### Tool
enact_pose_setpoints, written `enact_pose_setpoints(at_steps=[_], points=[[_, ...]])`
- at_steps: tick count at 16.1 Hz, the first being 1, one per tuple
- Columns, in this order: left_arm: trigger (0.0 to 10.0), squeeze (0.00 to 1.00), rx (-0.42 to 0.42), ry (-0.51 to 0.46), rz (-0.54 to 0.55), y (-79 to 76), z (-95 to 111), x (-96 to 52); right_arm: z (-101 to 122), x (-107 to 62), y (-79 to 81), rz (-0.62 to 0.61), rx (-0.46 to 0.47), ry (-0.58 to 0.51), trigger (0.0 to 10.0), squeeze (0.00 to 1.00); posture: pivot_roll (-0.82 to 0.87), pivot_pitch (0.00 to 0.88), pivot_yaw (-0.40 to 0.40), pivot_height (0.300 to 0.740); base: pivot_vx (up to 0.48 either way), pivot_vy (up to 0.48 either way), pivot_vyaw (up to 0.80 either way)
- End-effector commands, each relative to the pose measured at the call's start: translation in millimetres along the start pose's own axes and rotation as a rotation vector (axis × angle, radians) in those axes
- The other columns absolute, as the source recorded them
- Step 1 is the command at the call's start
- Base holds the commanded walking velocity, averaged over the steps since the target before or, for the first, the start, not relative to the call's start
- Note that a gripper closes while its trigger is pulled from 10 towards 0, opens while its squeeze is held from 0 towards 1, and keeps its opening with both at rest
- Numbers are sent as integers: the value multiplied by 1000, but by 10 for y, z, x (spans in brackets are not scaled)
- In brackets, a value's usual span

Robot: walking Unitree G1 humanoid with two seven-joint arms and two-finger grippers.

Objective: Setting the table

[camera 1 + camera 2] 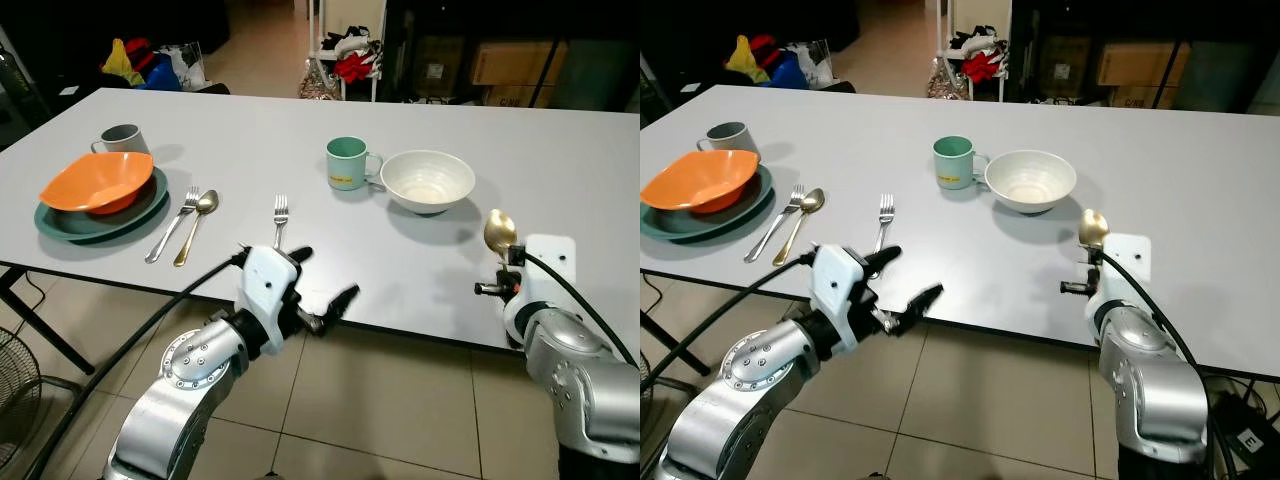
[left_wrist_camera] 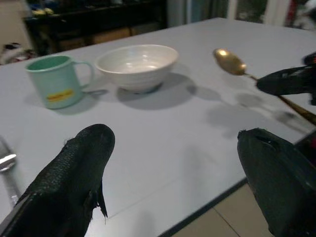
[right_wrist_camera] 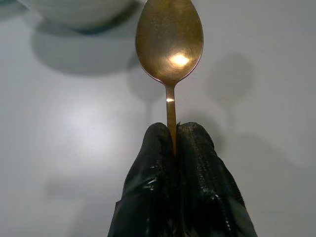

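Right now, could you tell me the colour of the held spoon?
Gold; the spoon shows best in the right wrist view.

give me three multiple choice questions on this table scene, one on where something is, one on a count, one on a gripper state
1. Where does the lone fork lie?
A. inside the white bowl
B. on the table between the orange bowl's setting and the green mug
C. on the floor

2. How many mugs stand on the table?
A. two
B. four
C. none

3. What is the right gripper doing?
A. hanging open above the orange bowl
B. shut on the green mug's handle
C. shut on a gold spoon

Answers:
1 B, the fork rests on bare table, with the orange bowl to its left and the green mug beyond it to the right.
2 A, a grey mug behind the orange bowl and the green mug beside the white bowl.
3 C, its fingers pinch the handle of the gold spoon.
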State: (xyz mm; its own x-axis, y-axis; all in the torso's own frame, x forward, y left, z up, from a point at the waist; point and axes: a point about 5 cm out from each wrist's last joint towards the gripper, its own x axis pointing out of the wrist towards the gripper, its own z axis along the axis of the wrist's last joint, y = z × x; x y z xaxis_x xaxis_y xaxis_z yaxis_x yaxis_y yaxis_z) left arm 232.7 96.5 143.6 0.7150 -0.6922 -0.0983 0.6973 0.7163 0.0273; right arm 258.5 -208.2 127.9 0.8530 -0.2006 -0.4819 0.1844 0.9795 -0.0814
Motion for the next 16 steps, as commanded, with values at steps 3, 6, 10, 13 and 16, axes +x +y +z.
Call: enact_pose_setpoints(at_steps=[3, 6, 10, 13, 16], points=[[10000, 0, 12, 15, -50, -18, 26, -11, 96, 143, 135, 33, -13, 5, 10000, 0, 21, 0, 89, 740, 0, 0, 0], [10000, 0, 14, 45, -96, -62, -3, -39, 70, 260, 205, 19, -37, 35, 10000, 0, 31, 0, 84, 740, 0, 0, 0], [10000, 0, -2, 73, -145, -116, -33, -68, 28, 351, 201, -1, -74, 73, 10000, 0, 36, 0, 81, 740, 0, 0, 0], [10000, 0, -58, 147, -254, -218, -107, -145, 8, 412, 190, -8, -64, 79, 10000, 0, 36, 0, 83, 740, 0, 0, 0], [10000, 0, -84, 183, -296, -244, -124, -165, -12, 471, 218, 15, -54, 90, 10000, 0, 38, 0, 86, 740, 0, 0, 0]])
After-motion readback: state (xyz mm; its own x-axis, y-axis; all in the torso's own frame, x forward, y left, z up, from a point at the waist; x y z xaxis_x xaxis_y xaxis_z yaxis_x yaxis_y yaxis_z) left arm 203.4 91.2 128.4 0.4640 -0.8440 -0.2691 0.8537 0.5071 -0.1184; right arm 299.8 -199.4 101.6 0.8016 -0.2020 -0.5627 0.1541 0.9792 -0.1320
